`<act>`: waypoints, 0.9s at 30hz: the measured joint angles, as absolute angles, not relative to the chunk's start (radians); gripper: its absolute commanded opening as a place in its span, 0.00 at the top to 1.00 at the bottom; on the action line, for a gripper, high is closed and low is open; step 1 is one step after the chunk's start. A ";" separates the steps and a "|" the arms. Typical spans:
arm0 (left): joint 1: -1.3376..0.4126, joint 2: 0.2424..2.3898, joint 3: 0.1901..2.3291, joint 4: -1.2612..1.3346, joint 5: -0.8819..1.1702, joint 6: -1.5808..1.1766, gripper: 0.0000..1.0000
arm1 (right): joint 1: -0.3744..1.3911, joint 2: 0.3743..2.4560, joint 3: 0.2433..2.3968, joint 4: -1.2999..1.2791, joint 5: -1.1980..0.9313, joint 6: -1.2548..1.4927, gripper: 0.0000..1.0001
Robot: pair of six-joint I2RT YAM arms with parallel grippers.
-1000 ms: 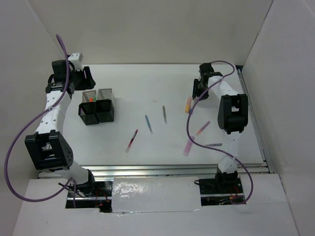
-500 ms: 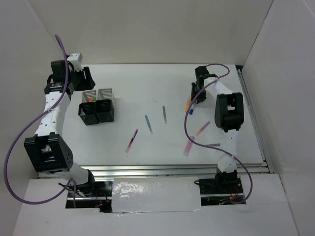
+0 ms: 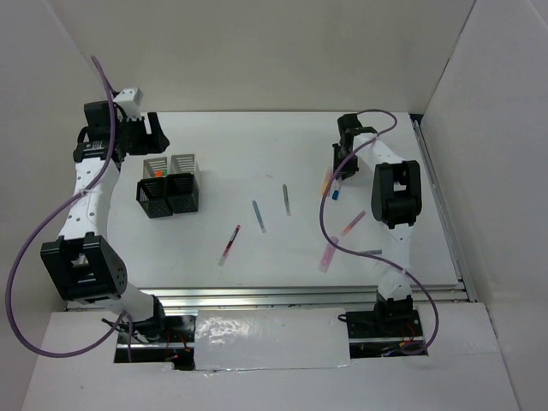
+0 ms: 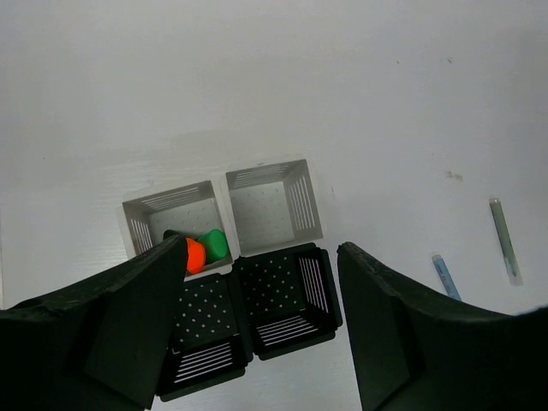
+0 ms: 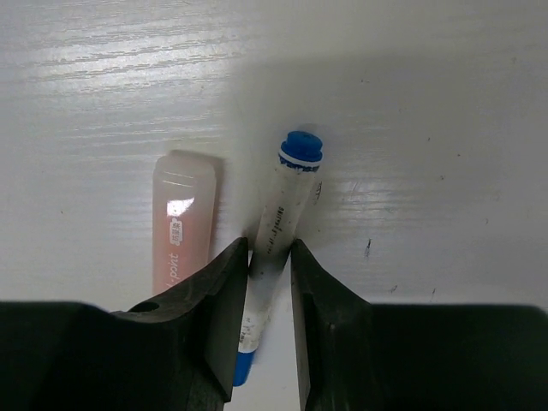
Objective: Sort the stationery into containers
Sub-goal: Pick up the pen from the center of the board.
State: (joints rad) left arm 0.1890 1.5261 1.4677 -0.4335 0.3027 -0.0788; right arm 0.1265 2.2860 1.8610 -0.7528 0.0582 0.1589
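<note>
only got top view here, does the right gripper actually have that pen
Observer: Yes, right wrist view shows the right gripper shut on the white pen, its blue cap pointing away.
Operator: anything else caught in there
Observer: No, the orange highlighter lies beside the pen, outside the gripper.
Operator: whats in the cups
Observer: Left wrist view shows an orange cap and a green cap in one grey cup; the second grey cup is empty.

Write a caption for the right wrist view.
Right gripper pinching a white blue-capped pen beside a pale orange highlighter on the table.
</note>
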 measured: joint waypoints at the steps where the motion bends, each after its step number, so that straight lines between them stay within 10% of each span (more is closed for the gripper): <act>1: 0.190 1.526 1.475 -0.434 0.308 -0.079 0.17 | 0.126 2.288 1.865 -0.754 0.058 0.158 0.68; 11: 0.199 1.518 1.483 -0.433 0.363 -0.088 0.18 | 0.096 2.284 1.863 -0.757 0.025 0.151 1.00; 21: 0.181 1.369 1.328 -0.284 0.541 -0.049 0.20 | -0.016 2.062 1.778 -0.786 -0.293 0.159 1.00; 27: -0.168 1.159 1.132 -0.201 0.524 0.297 0.21 | 0.023 1.701 1.586 -0.742 -0.547 0.181 1.00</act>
